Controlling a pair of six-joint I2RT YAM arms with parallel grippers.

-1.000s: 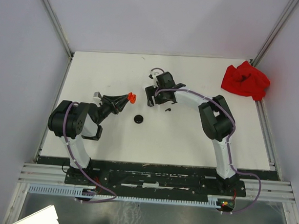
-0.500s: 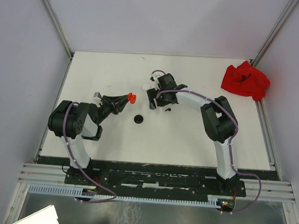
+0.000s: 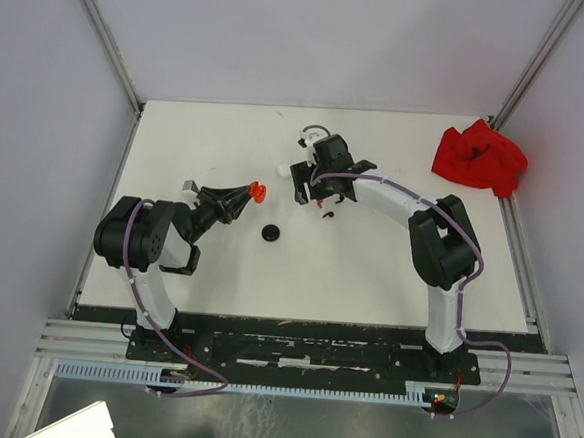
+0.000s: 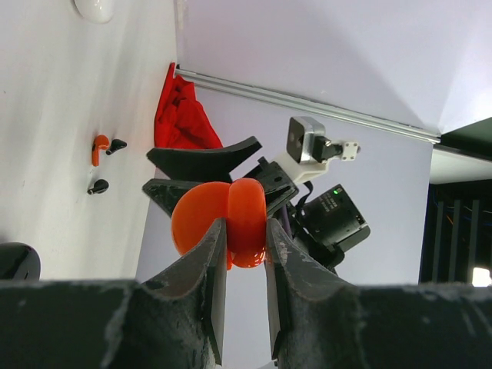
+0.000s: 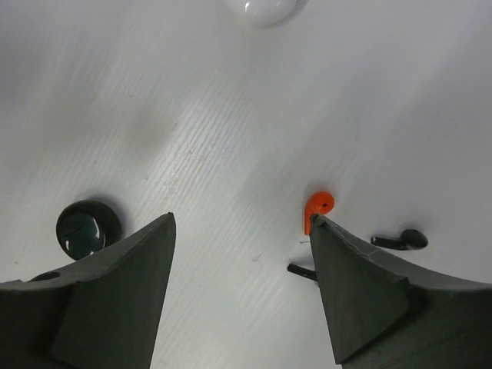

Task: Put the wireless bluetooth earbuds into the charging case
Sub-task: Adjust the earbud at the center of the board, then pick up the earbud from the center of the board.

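change: right arm has reached farther out, its elbow swung right and nearer; left arm unmoved.
black case (image 3: 270,234): nearest thing, alone mid-counter (image 3: 348,273), open room on every side.
left pincer (image 4: 240,231): narrow, clamped on the red charging case (image 4: 198,223), left of centre.
earbuds: red earbud (image 5: 317,207) and two black earbuds (image 5: 400,240) lie loose on the counter, right of the black case.
right pincer (image 5: 242,227): wide, holding nothing; red earbud just beside one fingertip.
white case (image 5: 261,8): beyond the right pincer.
red cloth (image 3: 480,157): far right corner at the counter's edge, well apart.

Three earbuds (image 5: 317,209), three cases (image 5: 88,228), one cloth (image 3: 480,157)
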